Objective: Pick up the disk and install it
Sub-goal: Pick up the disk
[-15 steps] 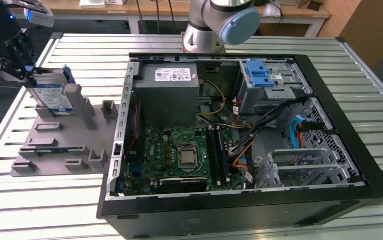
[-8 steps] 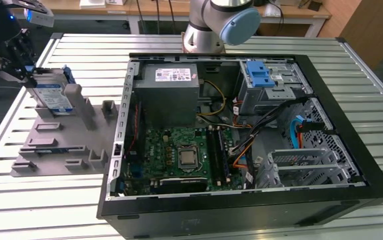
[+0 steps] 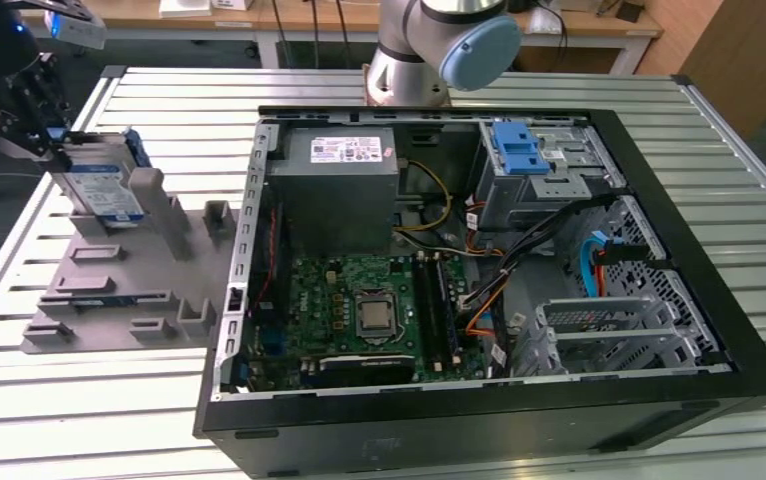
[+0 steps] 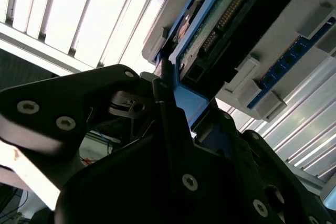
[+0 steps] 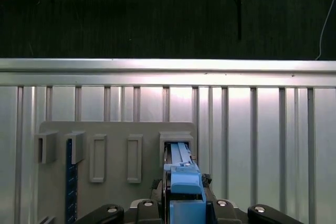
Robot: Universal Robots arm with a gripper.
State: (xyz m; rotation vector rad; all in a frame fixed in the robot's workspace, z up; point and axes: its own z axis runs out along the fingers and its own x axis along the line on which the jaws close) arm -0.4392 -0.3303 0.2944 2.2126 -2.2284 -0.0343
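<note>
- Computer case (image 3: 490, 432): black, lid off and open upward, lying on a ribbed silver metal tabletop (image 3: 90, 420); taken as the landmark.
- Inside the case: a grey box with a white sticker (image 3: 334, 200) at the far side, a green circuit board (image 3: 356, 300) nearer the camera, and loose coloured cables (image 3: 543, 235) strung across the middle.
- A blue ridged clip (image 3: 517, 150) sits in the perforated metal bay at the case's far corner, on the exterior view's right. A silver cage (image 3: 610, 325) lies below it.
- Arm base (image 3: 430, 45) is seen just beyond the far wall of the case.
- A flat grey holder plate (image 3: 110, 300) with raised rectangular slots lies beside the case, on the exterior view's left. A narrow blue strip (image 5: 69, 182) stands in one slot.
- The disk (image 3: 100, 190) stands upright at the far end of that plate, outside the case. Its silver face, blue-and-white label and blue plastic frame are noted.
- The gripper (image 3: 52, 145) is closed on the disk's upper end. In the second wrist view the black fingers (image 4: 163, 90) press on the blue frame.
- Whether the disk's lower edge is clear of its slot cannot be told.
- No strip of bare tabletop is noted between the plate and the case wall.
</note>
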